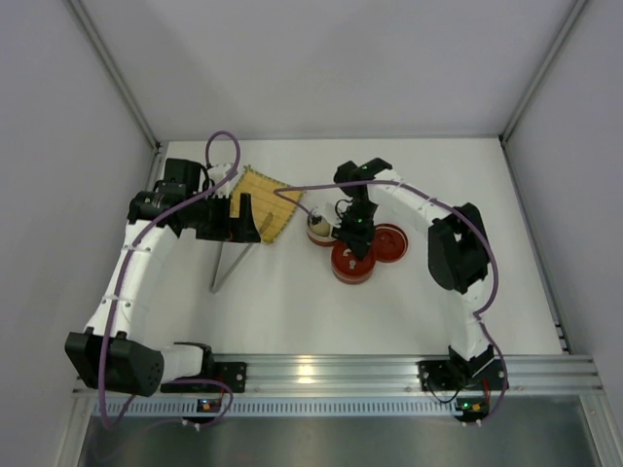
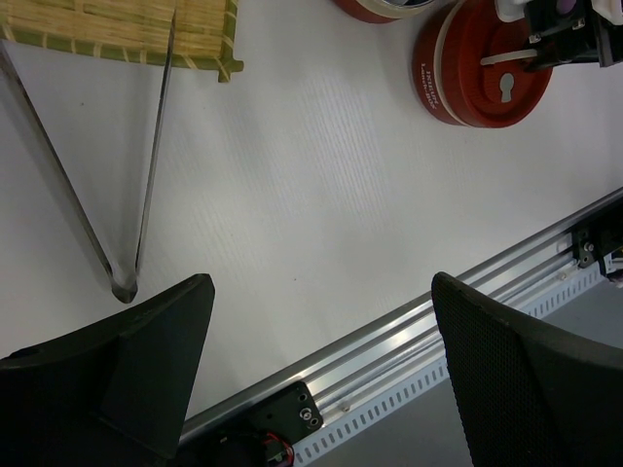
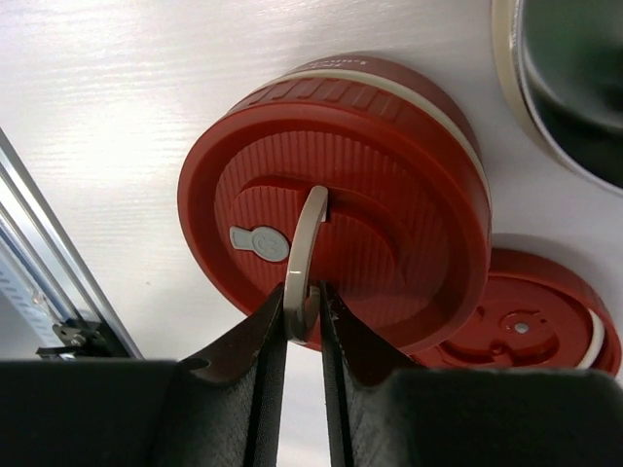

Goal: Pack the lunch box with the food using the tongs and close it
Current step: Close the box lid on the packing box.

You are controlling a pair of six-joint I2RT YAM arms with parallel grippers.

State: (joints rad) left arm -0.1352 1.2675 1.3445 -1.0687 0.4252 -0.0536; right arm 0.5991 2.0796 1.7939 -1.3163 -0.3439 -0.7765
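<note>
A round red lunch box (image 1: 351,265) stands mid-table with its ribbed red lid (image 3: 389,185) on. My right gripper (image 3: 304,302) is over it, shut on the lid's beige ring handle (image 3: 310,233), which stands up between the fingers. The silver tongs (image 2: 146,175) lie on the table with their tips on the yellow mat (image 1: 265,202), joined end towards the front. My left gripper (image 2: 321,292) hovers open and empty above the tongs (image 1: 230,263). Something white, perhaps food, sits in an open red container (image 1: 318,230) left of the lunch box; other food is not visible.
A second red round part (image 1: 391,243) lies flat right of the lunch box, touching it (image 3: 535,326). The open container's steel inside and beige rim (image 3: 506,88) are close behind the lid. The aluminium rail (image 2: 428,311) runs along the table's near edge.
</note>
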